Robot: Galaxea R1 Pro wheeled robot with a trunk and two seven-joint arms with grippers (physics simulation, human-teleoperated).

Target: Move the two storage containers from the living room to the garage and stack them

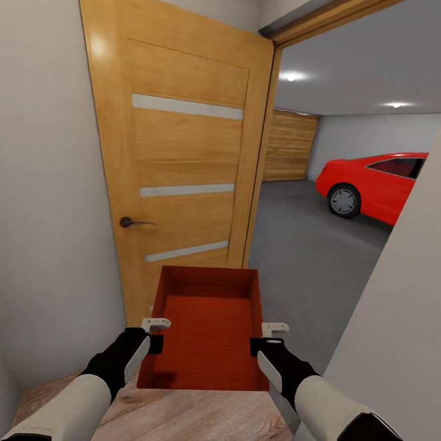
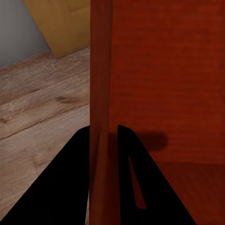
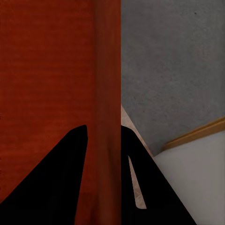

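One red-orange storage container (image 1: pixel 207 330) hangs in front of me above the wood plank floor, held level between both arms. My left gripper (image 1: pixel 153 333) is shut on its left wall (image 2: pixel 100 93), one finger on each side. My right gripper (image 1: pixel 267 339) is shut on its right wall (image 3: pixel 108 93) in the same way. Through the open doorway lies the garage with its grey concrete floor (image 1: pixel 298 254). In the right wrist view that concrete floor (image 3: pixel 173 70) lies beyond the container's wall.
An orange-brown door (image 1: pixel 181 170) with frosted strips stands open at my left, close to the container's far end. A white wall (image 1: pixel 406 317) flanks the doorway on the right. A red car (image 1: pixel 377 184) is parked deep in the garage.
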